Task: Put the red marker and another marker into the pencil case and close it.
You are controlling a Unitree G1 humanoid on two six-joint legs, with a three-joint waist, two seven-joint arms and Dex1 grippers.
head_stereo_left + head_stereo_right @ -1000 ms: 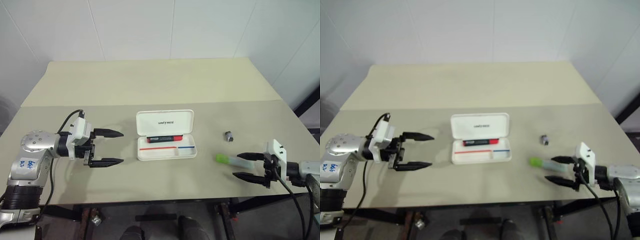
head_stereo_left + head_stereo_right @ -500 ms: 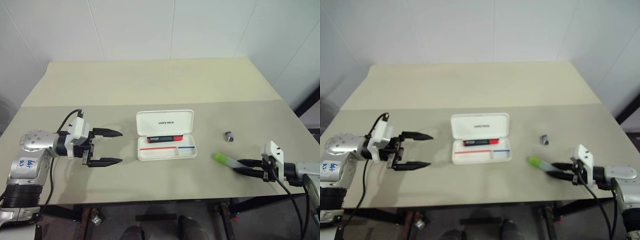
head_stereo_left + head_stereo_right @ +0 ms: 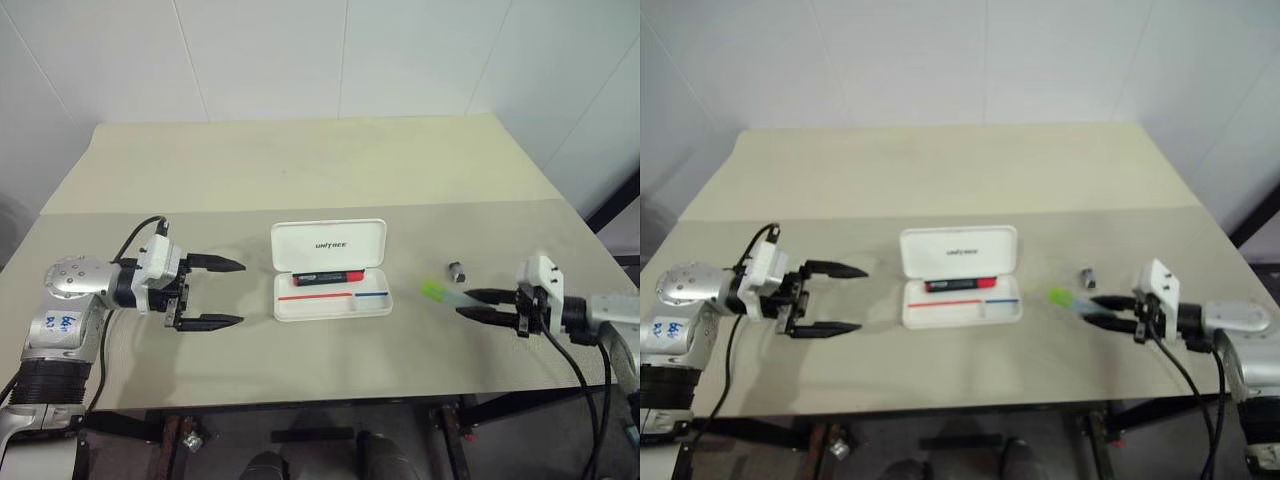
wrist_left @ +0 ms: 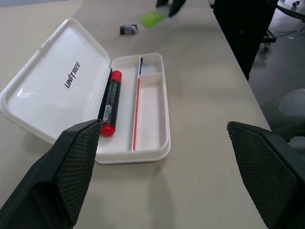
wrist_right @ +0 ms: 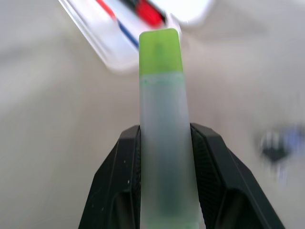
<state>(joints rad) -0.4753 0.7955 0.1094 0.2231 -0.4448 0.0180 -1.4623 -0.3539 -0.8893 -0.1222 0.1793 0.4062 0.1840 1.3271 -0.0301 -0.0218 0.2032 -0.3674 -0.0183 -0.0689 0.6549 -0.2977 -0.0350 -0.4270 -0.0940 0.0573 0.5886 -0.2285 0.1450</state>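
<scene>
Landmark: pencil case [image 3: 331, 270], white, lid open and laid flat away from the robot, "UNITREE" lettering on the lid, sitting mid-counter [image 3: 300, 170]. Red and blue stripe line inside the tray.

Red marker [image 3: 327, 277]: already in the case, lying lengthwise in the tray compartment right by the hinge, red cap toward the robot's right in the head views. Left wrist view shows it too, black barrel with label, tucked along the hinge side [image 4: 109, 102].

Another marker, the green-capped highlighter [image 3: 444, 293]: right of the case, off the counter surface, green cap pointing toward the case, not yet over the tray. Right wrist view: pale translucent body pinched between the two black fingers [image 5: 213, 157], cap sticking out ahead [image 5: 160, 51], case corner blurred beyond it.

Right tool [image 3: 478, 304]: closed down on the highlighter body, gripping it firmly, well right of the case.

Left tool [image 3: 226, 293]: left of the case, near it but apart, fingers spread wide, nothing between them, pointing toward the case.

Small dark grey object [image 3: 457, 271] on the counter right of the case, just beyond the highlighter; can't tell what it is.
</scene>
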